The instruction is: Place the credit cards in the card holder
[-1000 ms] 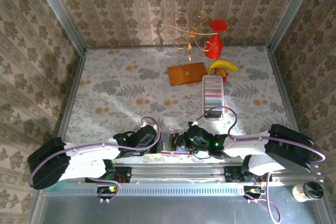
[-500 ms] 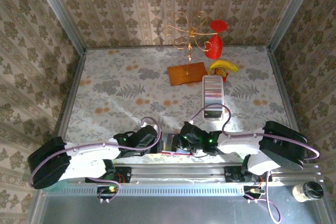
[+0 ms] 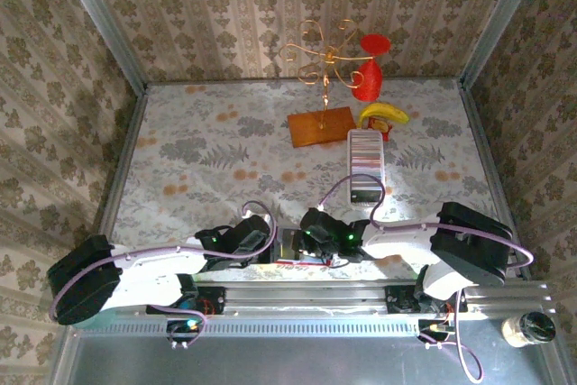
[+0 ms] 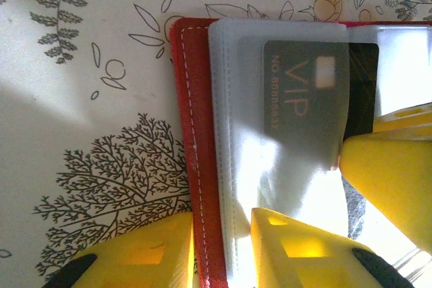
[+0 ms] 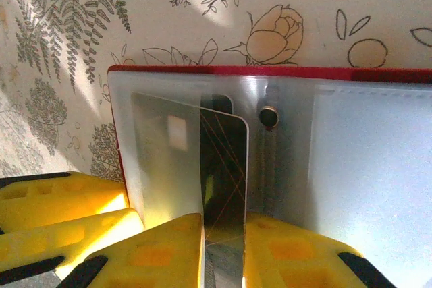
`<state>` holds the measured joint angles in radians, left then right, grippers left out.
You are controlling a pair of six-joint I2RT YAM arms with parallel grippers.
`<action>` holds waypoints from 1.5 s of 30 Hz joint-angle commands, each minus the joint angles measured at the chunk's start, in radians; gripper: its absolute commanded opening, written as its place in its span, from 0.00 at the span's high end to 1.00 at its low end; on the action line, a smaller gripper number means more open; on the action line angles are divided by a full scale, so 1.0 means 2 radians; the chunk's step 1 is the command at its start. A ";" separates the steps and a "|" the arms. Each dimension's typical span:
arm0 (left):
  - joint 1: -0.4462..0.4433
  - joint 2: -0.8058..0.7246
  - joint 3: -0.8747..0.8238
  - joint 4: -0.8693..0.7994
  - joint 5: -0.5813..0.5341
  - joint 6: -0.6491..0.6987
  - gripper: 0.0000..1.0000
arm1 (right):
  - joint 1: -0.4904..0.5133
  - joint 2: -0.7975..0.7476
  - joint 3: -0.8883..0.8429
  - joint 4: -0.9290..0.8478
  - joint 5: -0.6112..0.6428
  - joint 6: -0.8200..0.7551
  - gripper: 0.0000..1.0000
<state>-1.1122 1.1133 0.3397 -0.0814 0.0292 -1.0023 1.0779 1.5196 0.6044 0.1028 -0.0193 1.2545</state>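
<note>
Since a second ago the right arm has swung inward and carried its tool leftward over the card holder point(image 4: 185, 133); the left arm has not shifted.

Left tool point(image 4: 221, 227): narrow, with one finger on each side of the card holder's left red cover, so it is clamped on that edge. Judged purpose: to pin the open card holder flat on the counter point(image 4: 81, 45) while a card is pushed in.

Card holder: lies open at the counter's near edge, between the two tools, with its frosted pocket sheet facing up.

Right tool point(image 5: 223, 224): just right of the left tool, over the card holder's left pocket. It is narrow, its fingers part open around a dark card point(image 5: 224, 166). The card's far end lies at or under the pocket sheet; how deep it sits cannot be told. Judged step: insertion under way, card released.

Remaining credit cards point(image 3: 365, 155): stand on edge in a white tray point(image 3: 350, 169), well beyond the card holder and to its right. Most of the task appears outstanding.
</note>
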 commanded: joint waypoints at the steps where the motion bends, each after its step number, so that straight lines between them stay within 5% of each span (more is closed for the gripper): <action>1: -0.005 0.001 -0.007 -0.012 -0.003 -0.006 0.73 | 0.001 -0.003 0.020 -0.031 -0.005 -0.019 0.77; 19: -0.005 -0.008 -0.010 -0.015 -0.005 -0.010 0.72 | 0.001 0.019 0.037 -0.019 -0.010 -0.024 0.89; 32: -0.002 -0.029 -0.005 -0.044 -0.022 -0.010 0.67 | 0.000 -0.013 0.018 -0.036 0.009 -0.030 0.84; 45: 0.017 -0.037 0.000 -0.043 -0.013 -0.003 0.48 | -0.001 0.026 0.041 -0.003 -0.019 -0.034 0.91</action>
<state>-1.0874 1.0492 0.3344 -0.1432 0.0029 -1.0107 1.0763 1.5517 0.6540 0.0708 -0.0380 1.2030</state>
